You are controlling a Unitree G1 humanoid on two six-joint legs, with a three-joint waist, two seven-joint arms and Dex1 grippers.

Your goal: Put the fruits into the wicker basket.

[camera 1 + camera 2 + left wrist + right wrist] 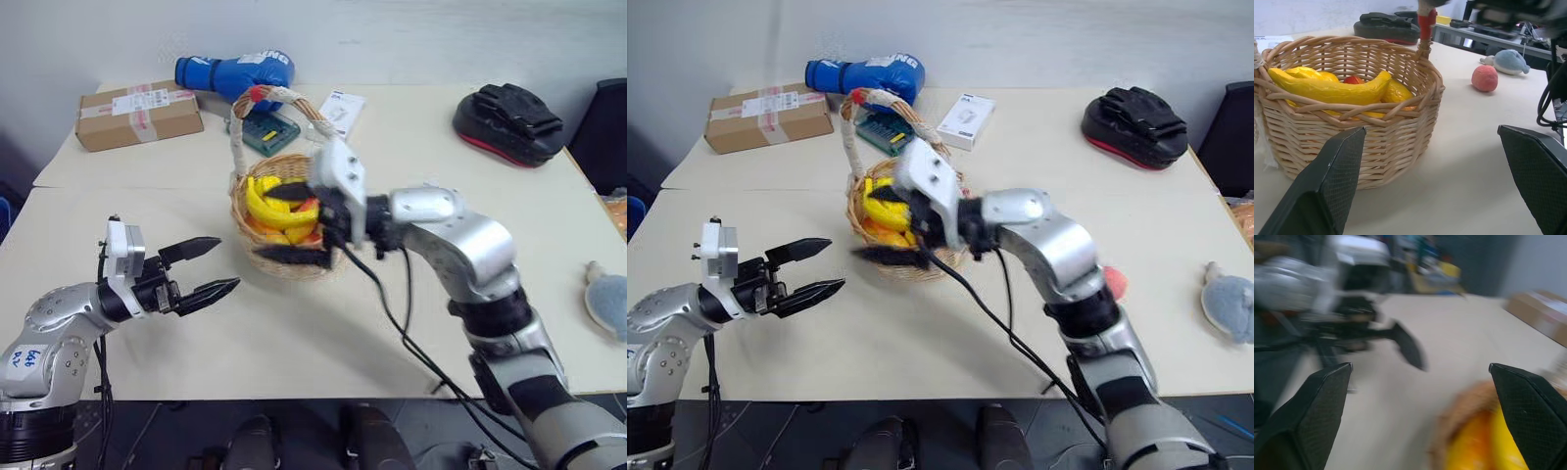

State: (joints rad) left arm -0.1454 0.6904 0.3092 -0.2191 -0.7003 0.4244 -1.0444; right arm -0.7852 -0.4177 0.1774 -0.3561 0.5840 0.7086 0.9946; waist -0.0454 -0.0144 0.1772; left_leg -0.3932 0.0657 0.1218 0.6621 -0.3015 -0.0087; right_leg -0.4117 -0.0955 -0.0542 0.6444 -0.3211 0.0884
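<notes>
While the right gripper [294, 223] hangs jaws apart over the round tan wicker basket [284, 257] at centre, which holds a yellow banana [1332, 88], one fuzzy pink-red peach [1484, 78] remains at right on the worktop [294, 333]: fetch next. Left gripper [211, 269] idle, jaws apart.

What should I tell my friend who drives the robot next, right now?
Right tool: open, holding nothing, over the wicker basket.
Left tool: open, holding nothing, above the table beside the basket.
Done: banana and other yellow and orange-red pieces lie in the basket.
Left: peach sits on the table near the grey-blue plush toy; it goes into the basket.
</notes>
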